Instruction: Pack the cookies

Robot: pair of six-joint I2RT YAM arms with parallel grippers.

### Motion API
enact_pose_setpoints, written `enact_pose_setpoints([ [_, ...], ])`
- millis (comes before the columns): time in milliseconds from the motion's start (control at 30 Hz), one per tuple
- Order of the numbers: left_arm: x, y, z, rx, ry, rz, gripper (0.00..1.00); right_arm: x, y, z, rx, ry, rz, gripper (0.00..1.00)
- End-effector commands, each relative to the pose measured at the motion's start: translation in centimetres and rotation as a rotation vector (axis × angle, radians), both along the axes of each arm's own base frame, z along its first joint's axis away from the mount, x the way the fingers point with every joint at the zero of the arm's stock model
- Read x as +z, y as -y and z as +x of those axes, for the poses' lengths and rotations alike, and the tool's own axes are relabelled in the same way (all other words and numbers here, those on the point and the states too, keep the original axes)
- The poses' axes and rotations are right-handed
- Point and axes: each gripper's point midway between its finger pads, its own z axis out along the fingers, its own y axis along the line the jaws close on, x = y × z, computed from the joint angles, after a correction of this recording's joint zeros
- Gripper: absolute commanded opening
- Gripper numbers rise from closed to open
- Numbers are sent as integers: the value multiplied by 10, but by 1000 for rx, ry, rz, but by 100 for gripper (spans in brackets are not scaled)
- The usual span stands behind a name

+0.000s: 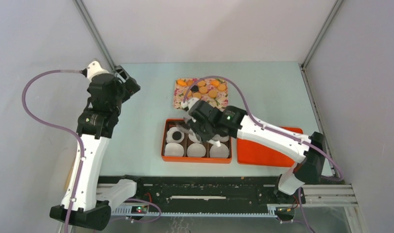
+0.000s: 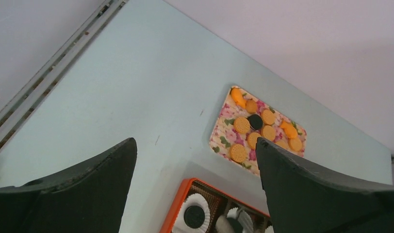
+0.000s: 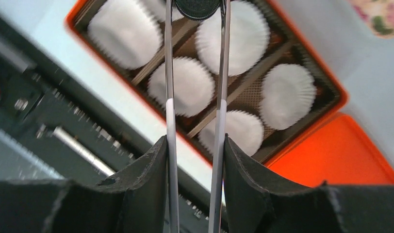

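Pale blue-green table (image 1: 146, 97) under white walls carries everything. Your right hand (image 3: 195, 145) is narrowed on a pair of metal tongs (image 3: 169, 97); the tongs' tips pinch a black cookie (image 3: 197, 7) just past the fingers, above the orange box (image 1: 195, 159) of white paper liners (image 3: 287, 94). It seems to hang over the divider between two liners, though blur at the frame's edge makes that hard to settle. A second black cookie (image 1: 176, 135) lies in a liner just left of that hand. Beyond the hand, the floral tray (image 1: 179, 101) holds the loose cookies (image 1: 203, 89), mostly orange-tan; a flat orange lid (image 1: 258, 153) lies beneath the forearm. Your left hand (image 2: 195, 145) is spread wide, raised well apart, with tray and box ahead of its fingertips.
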Motion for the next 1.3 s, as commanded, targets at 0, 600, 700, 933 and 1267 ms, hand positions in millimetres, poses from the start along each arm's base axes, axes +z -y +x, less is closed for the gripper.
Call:
enact_pose_setpoints([
  [0, 0, -3, 3, 0, -39, -43, 96, 21, -11, -46, 114, -16, 77, 0],
  [600, -15, -4, -10, -9, -26, -38, 96, -18, -46, -81, 245, -78, -5, 0],
  [700, -17, -4, -9, -8, -28, -37, 96, -23, -51, -81, 258, -84, -9, 0],
  [933, -17, -4, -10, -12, -25, -33, 96, -15, -62, -78, 255, -59, 16, 0],
  [1267, -21, 0, -8, -32, -29, -42, 96, -13, -64, -73, 248, -27, 11, 0],
])
